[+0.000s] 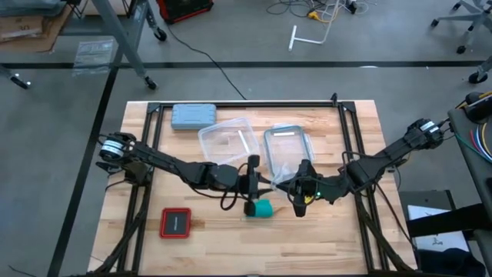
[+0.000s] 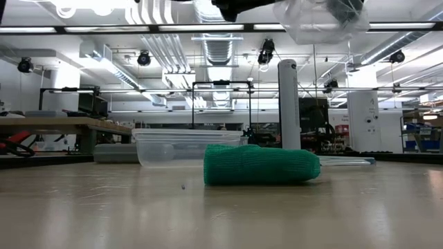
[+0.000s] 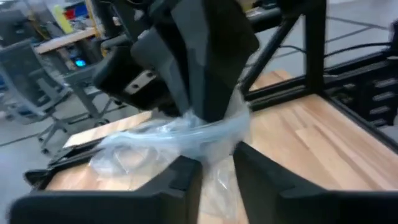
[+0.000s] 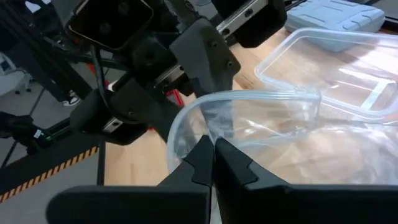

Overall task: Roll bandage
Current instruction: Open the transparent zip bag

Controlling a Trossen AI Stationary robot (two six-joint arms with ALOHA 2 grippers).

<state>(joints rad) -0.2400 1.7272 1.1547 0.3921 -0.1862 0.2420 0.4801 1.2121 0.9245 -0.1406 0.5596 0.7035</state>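
Bandage [image 2: 261,164] roll on table, just below both grippers, only the right one pinching clear bag [image 4: 261,124], apparently.

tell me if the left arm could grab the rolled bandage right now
Probably yes: the left gripper is partly open, and only the right gripper pinches a clear plastic bag. The bandage lies uncovered just below them.

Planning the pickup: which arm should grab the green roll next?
Left, probably. The left gripper hovers right beside the bandage; the right gripper sits farther off, shut on the clear bag.
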